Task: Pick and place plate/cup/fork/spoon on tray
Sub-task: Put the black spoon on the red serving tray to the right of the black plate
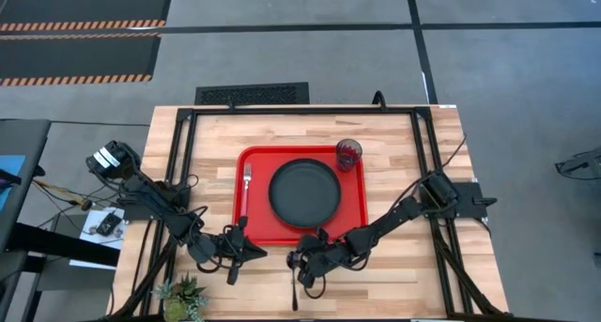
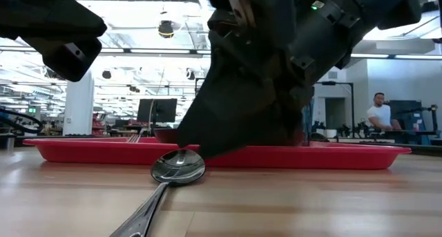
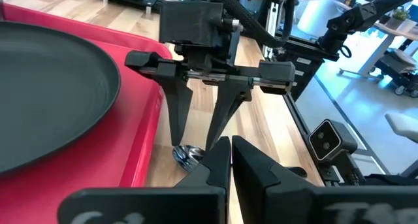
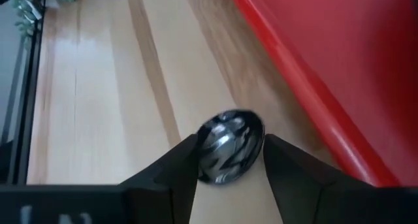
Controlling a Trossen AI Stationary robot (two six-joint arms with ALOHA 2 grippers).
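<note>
On the wooden table (image 1: 441, 266), just off the near edge of the tray (image 1: 252, 223), the spoon (image 2: 177, 168) lies flat, bowl toward the tray, handle running away from it. Right gripper (image 4: 230, 164) is down at the bowl: fingers spread, one on each side of the bowl, tips at table level. Whether they touch the metal cannot be told; spoon not lifted. From the left wrist camera the two right fingers (image 3: 176, 113) stand upright over the spoon beside the tray wall.

Left gripper (image 3: 230, 160) hovers close by over bare wood near the tray's near-left corner, fingers pressed nearly together, holding nothing.

Tray contents: plate (image 1: 303, 192) at centre; fork (image 1: 247, 179) along the left side, beside the plate; cup (image 1: 348, 154) upright at the far right corner. Tray's raised edge sits right next to the spoon bowl.

Surroundings: small potted plant (image 1: 181, 299) at the near-left table corner; a person (image 2: 378, 114) in the room behind.
</note>
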